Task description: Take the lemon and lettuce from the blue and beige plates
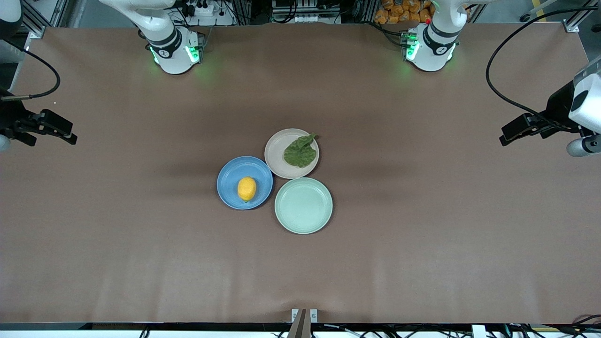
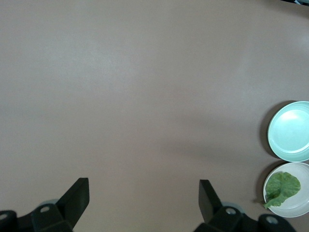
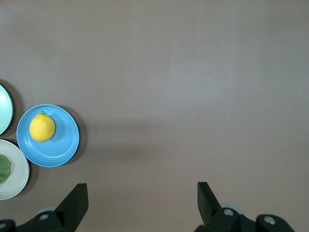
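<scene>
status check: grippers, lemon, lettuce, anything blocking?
Left gripper and right gripper open, waiting at table ends. Lemon on blue plate, lettuce on beige plate. Nothing blocking.

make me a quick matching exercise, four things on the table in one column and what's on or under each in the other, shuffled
Column 1
1. lemon
2. lettuce leaf
3. green plate
4. left gripper

Column 2
A. lies on the beige plate
B. holds nothing, nearest the front camera of the three plates
C. lies on the blue plate
D. open, over bare table at the left arm's end

Pairs: 1-C, 2-A, 3-B, 4-D
</scene>
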You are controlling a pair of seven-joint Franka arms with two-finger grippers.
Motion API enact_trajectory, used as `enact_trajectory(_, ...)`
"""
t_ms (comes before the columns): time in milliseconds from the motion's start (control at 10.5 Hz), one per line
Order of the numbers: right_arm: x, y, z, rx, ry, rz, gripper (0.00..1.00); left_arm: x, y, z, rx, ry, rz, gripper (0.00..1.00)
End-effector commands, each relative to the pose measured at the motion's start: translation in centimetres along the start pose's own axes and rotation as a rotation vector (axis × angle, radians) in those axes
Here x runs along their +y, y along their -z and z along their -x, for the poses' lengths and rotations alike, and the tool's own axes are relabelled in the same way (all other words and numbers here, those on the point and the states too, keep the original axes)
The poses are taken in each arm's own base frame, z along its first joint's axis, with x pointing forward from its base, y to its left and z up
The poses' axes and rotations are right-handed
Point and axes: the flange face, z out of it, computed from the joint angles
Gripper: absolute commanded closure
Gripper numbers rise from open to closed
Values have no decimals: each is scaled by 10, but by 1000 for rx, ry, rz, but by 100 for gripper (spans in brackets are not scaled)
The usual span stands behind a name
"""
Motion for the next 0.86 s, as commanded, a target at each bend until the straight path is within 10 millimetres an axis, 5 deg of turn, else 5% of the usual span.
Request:
enact_trajectory(0,4,-1,-4,-8,0,-24,0,-3,3,1,-3,-26,23,0)
enact_trajectory(762,4,-4,-5,-13,-1,-25,0,-3,3,0,-1,-24,17,0)
